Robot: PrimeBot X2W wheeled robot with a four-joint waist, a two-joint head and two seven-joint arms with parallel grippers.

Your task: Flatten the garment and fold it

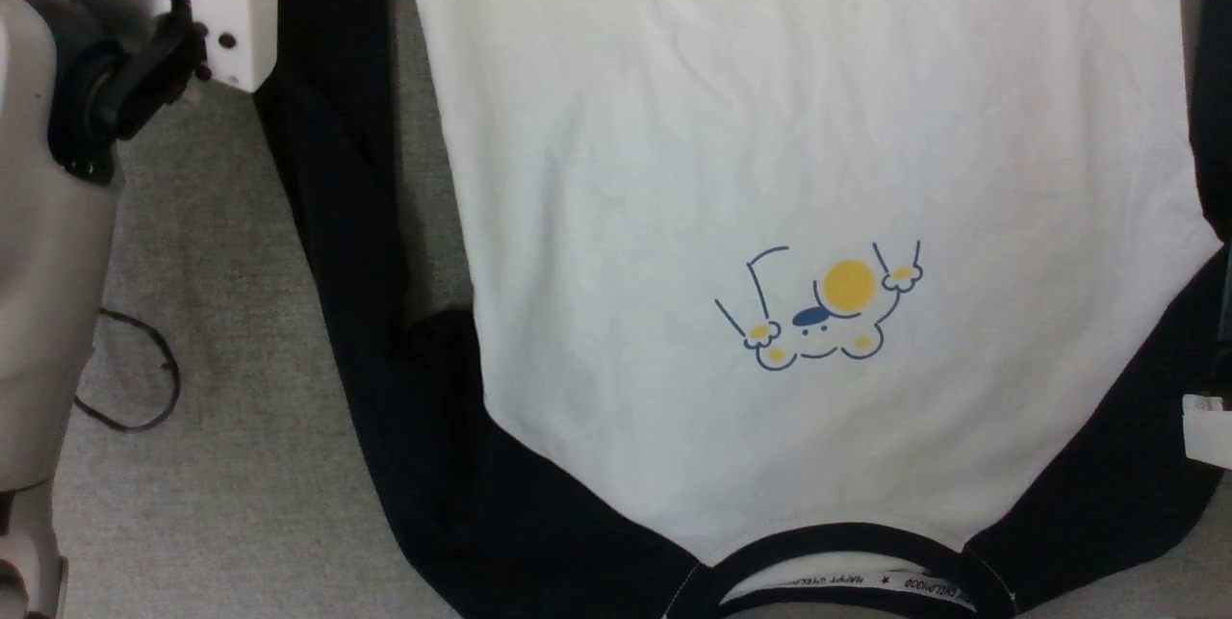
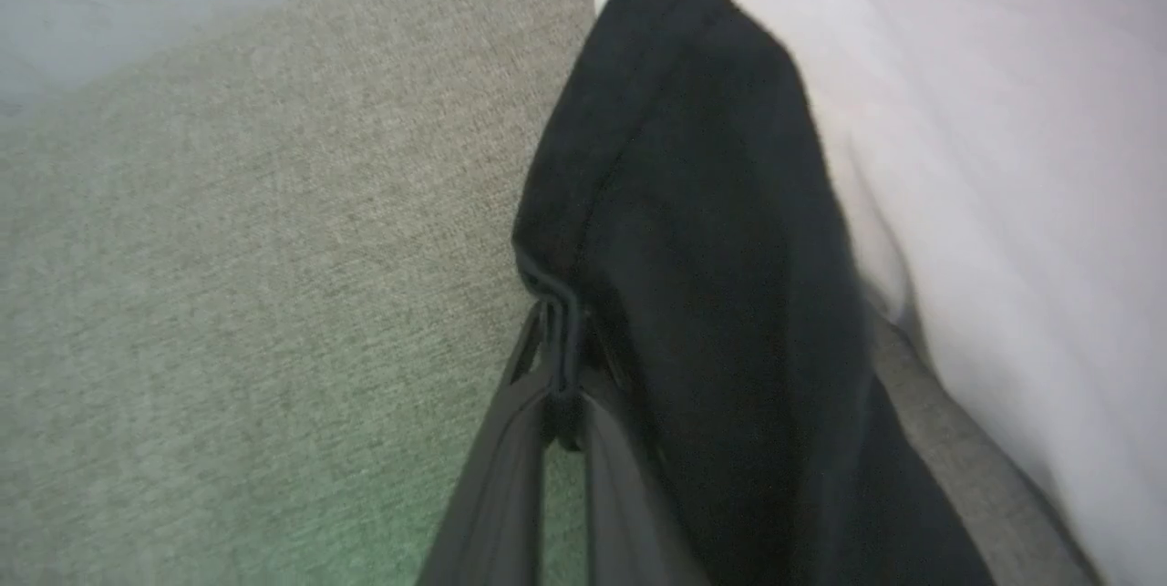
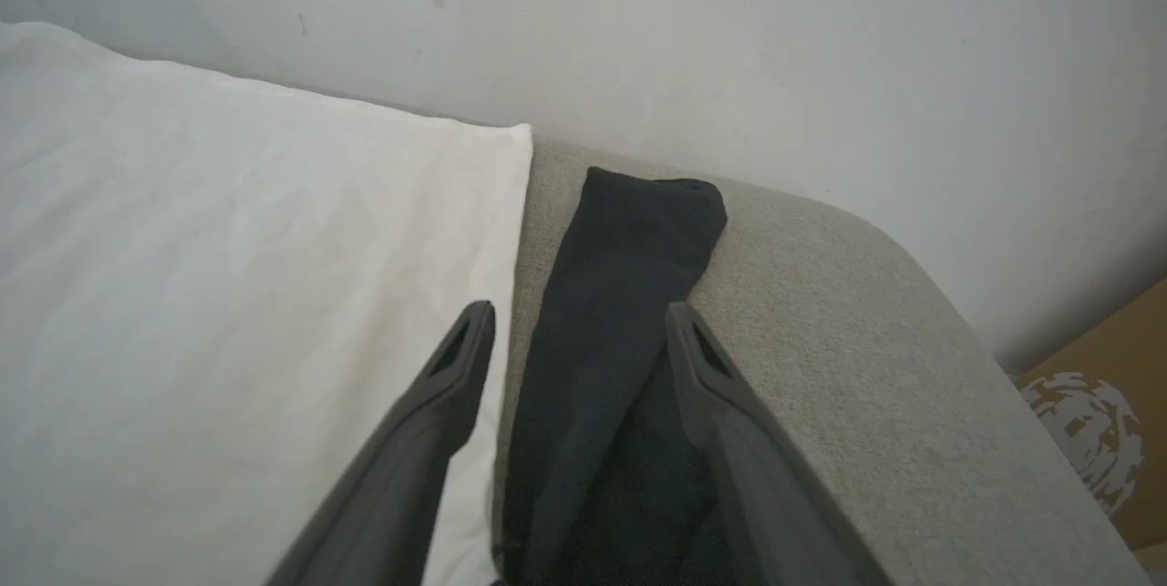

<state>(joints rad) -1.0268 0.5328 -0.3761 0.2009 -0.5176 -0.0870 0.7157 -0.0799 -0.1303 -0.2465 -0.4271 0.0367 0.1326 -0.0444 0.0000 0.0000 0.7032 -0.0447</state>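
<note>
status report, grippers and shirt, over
Left gripper shut on garment, at one black sleeve. Right gripper open over the other. Garment spread flat, print up. Cable lies clear, left.

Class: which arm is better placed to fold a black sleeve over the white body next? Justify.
Left: the left jaws are shut on the left sleeve; the right jaws stand open over the right sleeve.

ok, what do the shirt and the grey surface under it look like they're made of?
T-shirt: probably a soft cotton-type knit with a matte finish. The white body shows fine creases and no sheen. Its black sleeve looks like the same cloth, with a stitched hem.
Grey surface: woven, upholstery-like fabric, matte, with a coarse heathered weave. What is underneath can't be told.
</note>
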